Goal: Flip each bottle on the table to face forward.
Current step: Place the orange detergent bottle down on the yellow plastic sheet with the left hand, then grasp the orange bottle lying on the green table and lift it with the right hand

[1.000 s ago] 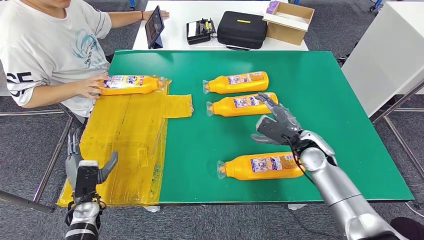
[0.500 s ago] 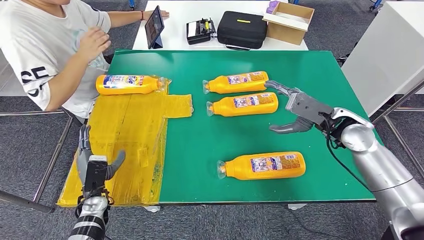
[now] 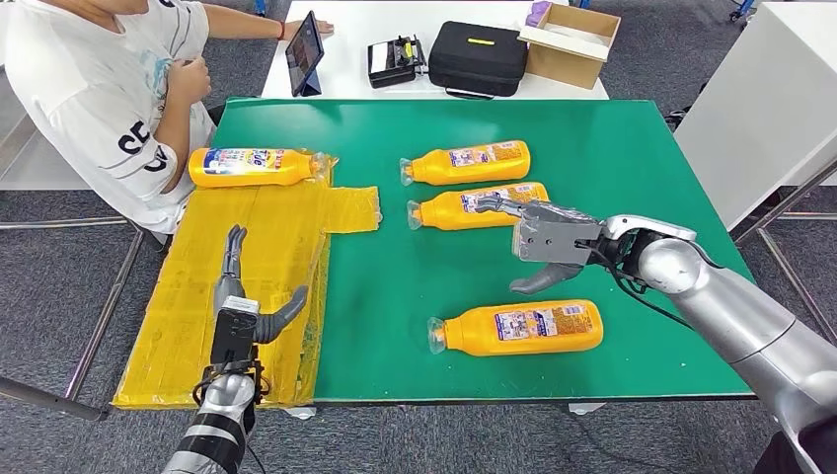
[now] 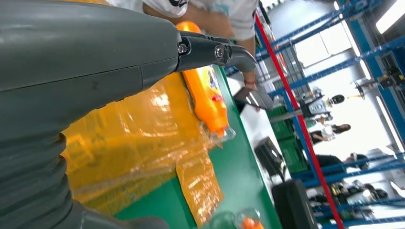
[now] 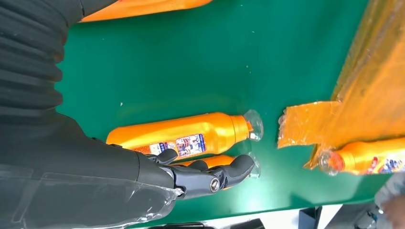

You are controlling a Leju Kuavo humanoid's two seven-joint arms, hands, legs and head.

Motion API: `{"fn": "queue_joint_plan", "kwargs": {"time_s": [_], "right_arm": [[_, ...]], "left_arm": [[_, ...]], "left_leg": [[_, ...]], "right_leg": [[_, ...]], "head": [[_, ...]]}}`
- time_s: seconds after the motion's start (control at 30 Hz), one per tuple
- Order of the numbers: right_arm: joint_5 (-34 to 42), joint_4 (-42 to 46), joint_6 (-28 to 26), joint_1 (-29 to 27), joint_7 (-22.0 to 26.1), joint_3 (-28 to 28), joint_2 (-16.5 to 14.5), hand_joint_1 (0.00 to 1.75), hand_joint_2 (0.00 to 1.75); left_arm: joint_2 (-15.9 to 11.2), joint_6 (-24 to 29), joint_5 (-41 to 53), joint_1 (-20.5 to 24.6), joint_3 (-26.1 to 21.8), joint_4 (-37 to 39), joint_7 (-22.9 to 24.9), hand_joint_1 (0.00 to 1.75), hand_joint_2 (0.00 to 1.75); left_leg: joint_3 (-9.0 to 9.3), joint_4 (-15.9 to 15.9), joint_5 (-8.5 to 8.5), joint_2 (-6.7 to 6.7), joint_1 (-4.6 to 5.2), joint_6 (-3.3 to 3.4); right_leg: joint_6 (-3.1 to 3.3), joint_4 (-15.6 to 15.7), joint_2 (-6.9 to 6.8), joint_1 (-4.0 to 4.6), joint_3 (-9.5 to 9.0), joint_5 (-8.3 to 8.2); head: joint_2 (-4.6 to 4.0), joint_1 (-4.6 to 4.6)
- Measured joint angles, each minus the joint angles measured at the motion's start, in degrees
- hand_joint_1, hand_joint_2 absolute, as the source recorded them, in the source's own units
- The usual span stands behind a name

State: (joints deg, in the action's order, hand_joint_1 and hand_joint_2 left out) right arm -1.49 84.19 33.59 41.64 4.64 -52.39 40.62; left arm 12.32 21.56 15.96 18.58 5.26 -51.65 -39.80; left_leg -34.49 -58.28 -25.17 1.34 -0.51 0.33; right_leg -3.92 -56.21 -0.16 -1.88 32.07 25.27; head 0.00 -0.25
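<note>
The right hand (image 3: 549,243), fingers spread and holding nothing, hovers by the middle bottle (image 3: 478,206).

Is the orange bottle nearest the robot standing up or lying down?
Lying down. The nearest bottle rests on its side on the green table, clear cap pointing toward the yellow sheet.

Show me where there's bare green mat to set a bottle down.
Free: the wide strip right of the bottles toward the green table's right edge, and the patch between the yellow sheet and the nearest bottle. Crowded: the two far bottles, with the right hand over them.
</note>
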Motion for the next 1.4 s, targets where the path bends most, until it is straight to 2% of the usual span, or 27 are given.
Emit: {"fn": "queue_joint_plan", "kwargs": {"time_s": [0.17,0.5,0.63,0.87,1.07,1.2,1.4], "right_arm": [[-0.6,-0.3,-2.5,0.2,0.1,-3.4,0.1,0.00,1.75],[-1.3,-0.6,-3.8,0.1,0.3,-6.8,0.6,0.00,1.75],[-2.5,-0.6,-6.0,-0.3,0.6,-7.9,1.3,0.00,1.75],[-4.1,0.6,-9.8,-3.4,0.5,-9.2,4.6,0.00,1.75],[-4.7,3.1,-12.0,-9.3,0.1,-8.4,8.4,0.00,1.75],[-5.1,5.5,-12.7,-14.1,-0.3,-6.8,11.2,0.00,1.75],[-5.8,8.7,-14.4,-20.4,-1.0,-4.4,14.1,0.00,1.75]], "left_arm": [[0.8,-2.3,-1.7,0.7,0.6,0.6,0.0,0.00,0.00],[1.4,-2.4,-1.8,1.2,1.5,1.7,0.0,0.00,0.00],[1.4,-2.4,-1.9,1.2,1.5,1.9,0.0,0.00,0.00],[1.5,-2.1,-2.3,1.2,1.5,1.9,0.0,0.00,0.00],[1.5,-1.8,-2.2,1.2,1.5,2.3,0.0,0.00,0.00],[1.5,-1.7,-2.2,1.2,1.5,2.6,0.0,0.00,1.75],[1.5,-2.0,-2.2,1.2,1.7,3.0,0.0,0.00,1.75]], "left_leg": [[-0.01,0.0,0.00,0.00,0.00,0.00],[0.00,0.0,0.00,-0.01,0.00,0.00],[0.00,0.0,0.00,0.00,0.00,0.00],[-0.03,0.0,0.00,0.03,0.01,0.01],[-0.05,0.0,-0.02,0.06,0.01,0.02],[-0.06,0.0,-0.02,0.06,0.01,0.03],[-0.07,0.0,-0.03,0.02,0.01,0.03]], "right_leg": [[0.00,0.0,0.00,-0.01,0.00,0.00],[0.00,0.0,0.01,-0.01,0.01,0.00],[0.00,0.0,0.00,-0.01,0.02,0.00],[0.00,0.0,-0.02,-0.02,0.02,0.00],[0.00,0.0,-0.03,-0.01,0.02,0.00],[0.00,0.0,-0.03,-0.01,0.04,0.00],[0.00,0.0,-0.01,-0.01,0.05,0.00]], "head": [[0.00,0.01],[0.00,0.01],[0.00,0.01],[0.00,0.01],[0.00,0.00],[0.00,0.00],[0.00,0.00]]}}
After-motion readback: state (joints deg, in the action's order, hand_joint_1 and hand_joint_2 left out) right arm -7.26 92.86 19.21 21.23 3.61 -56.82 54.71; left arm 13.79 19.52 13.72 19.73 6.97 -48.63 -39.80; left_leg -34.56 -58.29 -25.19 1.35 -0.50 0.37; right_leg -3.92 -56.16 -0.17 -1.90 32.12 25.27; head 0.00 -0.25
